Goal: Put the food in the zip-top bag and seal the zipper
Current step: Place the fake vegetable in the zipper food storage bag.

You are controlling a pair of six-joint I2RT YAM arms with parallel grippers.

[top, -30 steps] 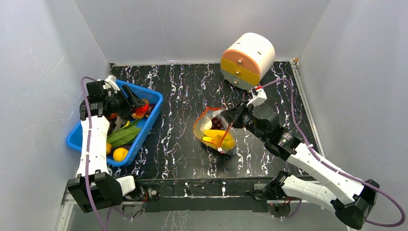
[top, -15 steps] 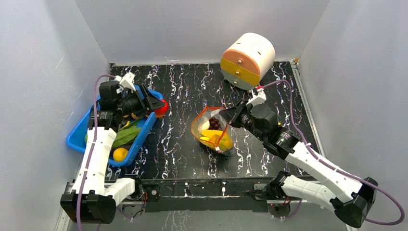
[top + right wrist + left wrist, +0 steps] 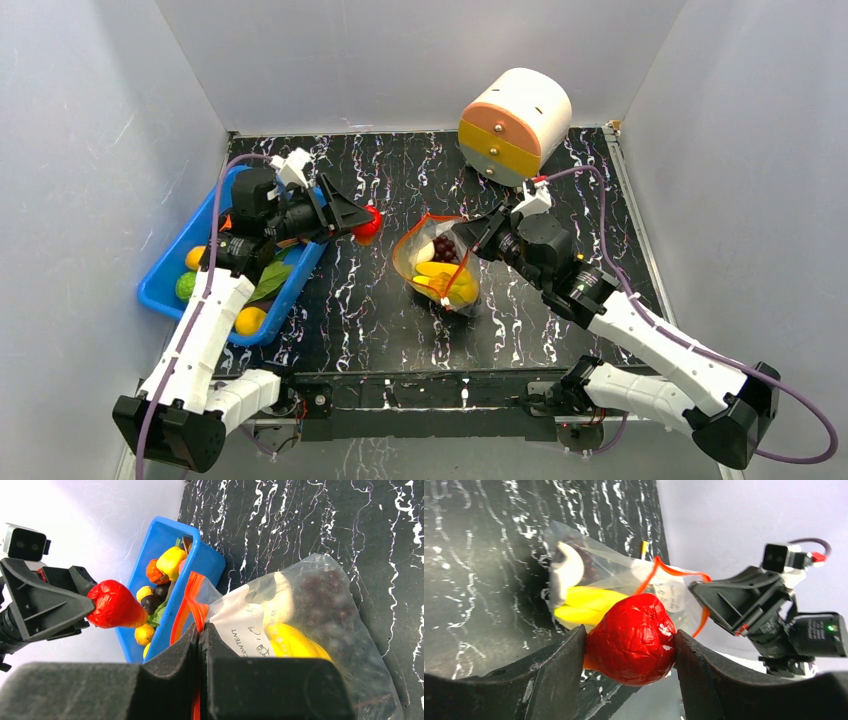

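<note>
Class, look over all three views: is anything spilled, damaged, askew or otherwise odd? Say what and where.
Nothing stands out. Loose food sits in the bin, the left jaws hold a red piece between bin and bag, and the right jaws pinch the bag's mouth open. No food lies loose on the table.

So the bench (image 3: 380, 300) is that black fake-marble look with white veins, boxed in by plain grey walls (image 3: 400, 60) at the back and on both sides. Over on the left there's a blue plastic bin (image 3: 158, 288) sitting at an angle close to the left wall. In the far right corner sits a rounded cream drawer box (image 3: 515, 125) with one orange front and one yellow front, well apart from the bin.
</note>
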